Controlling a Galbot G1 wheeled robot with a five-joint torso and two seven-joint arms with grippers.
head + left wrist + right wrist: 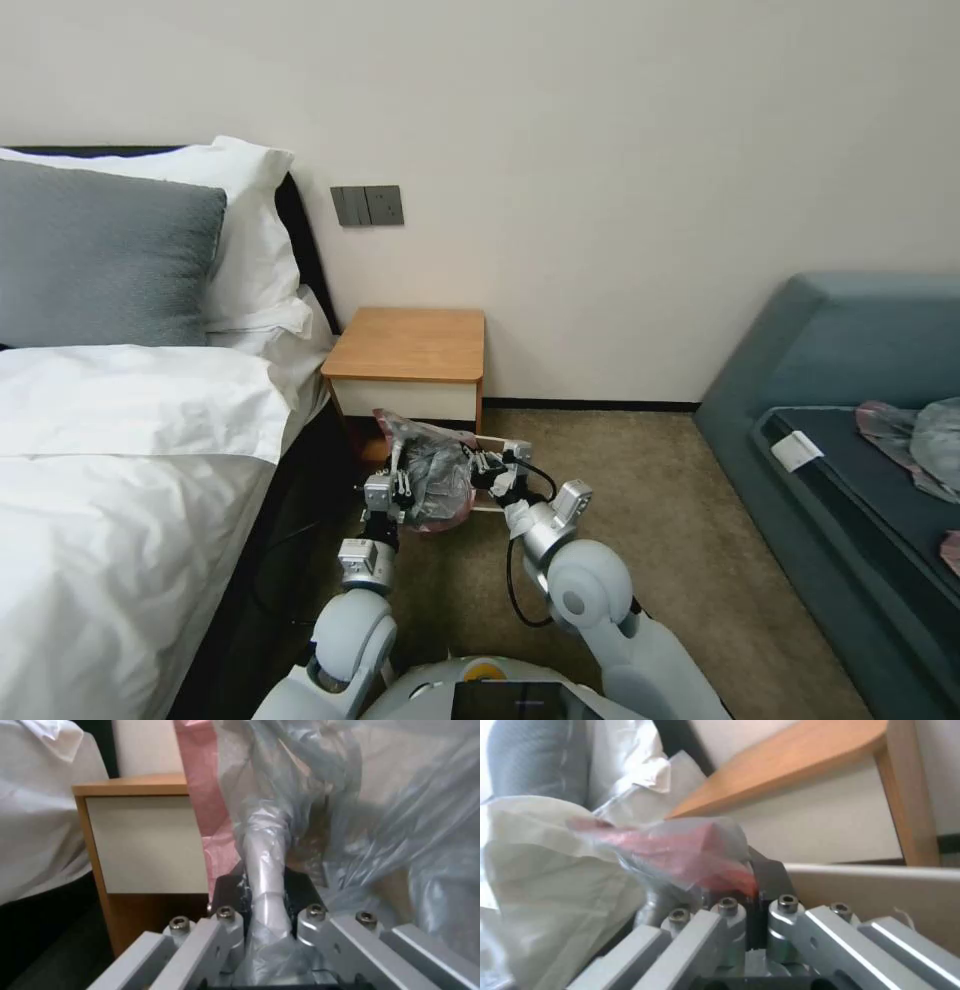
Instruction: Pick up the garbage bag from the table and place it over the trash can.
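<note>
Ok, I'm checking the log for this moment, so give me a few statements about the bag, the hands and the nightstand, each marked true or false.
1. Both hands grip the garbage bag. True: the left hand and right hand are each shut on its film.
2. The bag lies on the table. False: it hangs in front of it, below its top.
3. The bag is black. False: translucent grey with pink.
4. A bed stands beside the table. True.
</note>
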